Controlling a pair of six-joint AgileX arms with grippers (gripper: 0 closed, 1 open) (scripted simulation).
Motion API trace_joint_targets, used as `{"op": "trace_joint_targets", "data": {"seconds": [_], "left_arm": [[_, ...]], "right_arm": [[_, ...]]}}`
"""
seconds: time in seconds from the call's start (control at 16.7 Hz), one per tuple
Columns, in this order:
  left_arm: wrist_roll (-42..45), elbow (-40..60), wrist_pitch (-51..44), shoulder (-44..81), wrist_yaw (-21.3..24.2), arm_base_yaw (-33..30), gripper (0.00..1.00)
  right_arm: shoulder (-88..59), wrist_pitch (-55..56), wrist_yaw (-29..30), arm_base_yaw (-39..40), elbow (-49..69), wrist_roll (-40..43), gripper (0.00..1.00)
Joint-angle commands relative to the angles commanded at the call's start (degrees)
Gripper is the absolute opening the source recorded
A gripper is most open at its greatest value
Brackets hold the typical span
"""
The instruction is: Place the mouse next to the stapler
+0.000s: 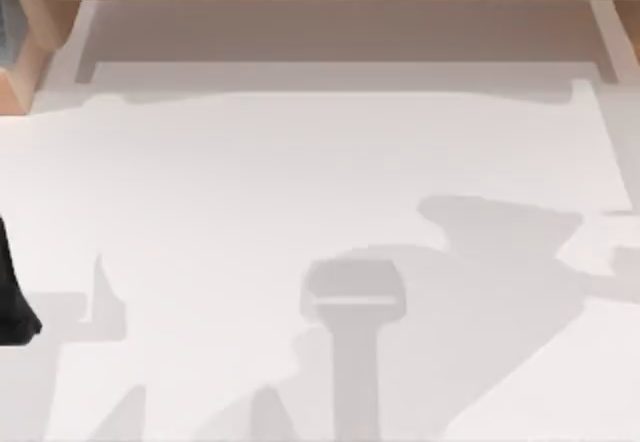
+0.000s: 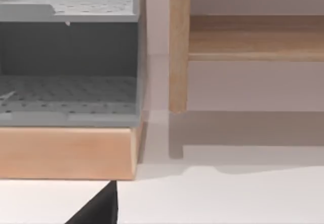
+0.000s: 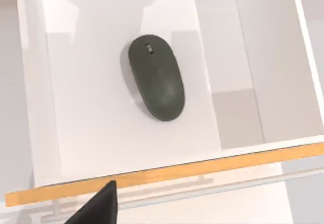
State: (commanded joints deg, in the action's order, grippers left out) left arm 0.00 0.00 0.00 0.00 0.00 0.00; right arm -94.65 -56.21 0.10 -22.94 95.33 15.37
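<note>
Though the tabletop (image 1: 300,182) looks bare and white from above, crossed by grey shadows, the right wrist view finds the mouse (image 3: 156,78) lying inside an open white drawer (image 3: 35,107). It is a dark olive-grey oval with a matte, faintly speckled shell and a small scroll wheel near one narrow end. It rests flat on the drawer floor, apart from the walls, with the drawer's wooden front edge (image 3: 167,173) nearer the camera. Its long axis runs slantwise to that edge, the wheel end pointing away from it, deeper into the drawer.

From the left wrist camera I see something else: a grey perforated shelf unit (image 2: 68,89) on a wooden base (image 2: 66,153), beside a wooden upright (image 2: 178,46).

A dark edge of the left arm (image 1: 12,302) sits at the table's left side. A dark fingertip (image 3: 98,206) of the right gripper pokes in near the drawer front; whether either gripper is open or closed, I cannot tell.
</note>
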Motion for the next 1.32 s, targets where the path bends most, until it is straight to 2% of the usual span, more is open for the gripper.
{"op": "trace_joint_targets", "data": {"seconds": [0.36, 0.66, 0.96, 1.32], "left_arm": [[0.00, 0.00, 0.00, 0.00, 0.00, 0.00, 1.00], [0.00, 0.00, 0.00, 0.00, 0.00, 0.00, 1.00], [0.00, 0.00, 0.00, 0.00, 0.00, 0.00, 1.00], [0.00, 0.00, 0.00, 0.00, 0.00, 0.00, 1.00]], "right_arm": [[-27.62, -12.93, -0.96, -1.25, 24.20, 6.91, 1.00], [-43.68, -19.40, -1.88, -0.33, 37.67, 11.74, 1.00], [-53.24, -22.03, -2.60, 0.77, 45.82, 15.14, 1.00], [-55.30, -22.25, -2.91, 1.11, 47.99, 16.05, 1.00]]}}
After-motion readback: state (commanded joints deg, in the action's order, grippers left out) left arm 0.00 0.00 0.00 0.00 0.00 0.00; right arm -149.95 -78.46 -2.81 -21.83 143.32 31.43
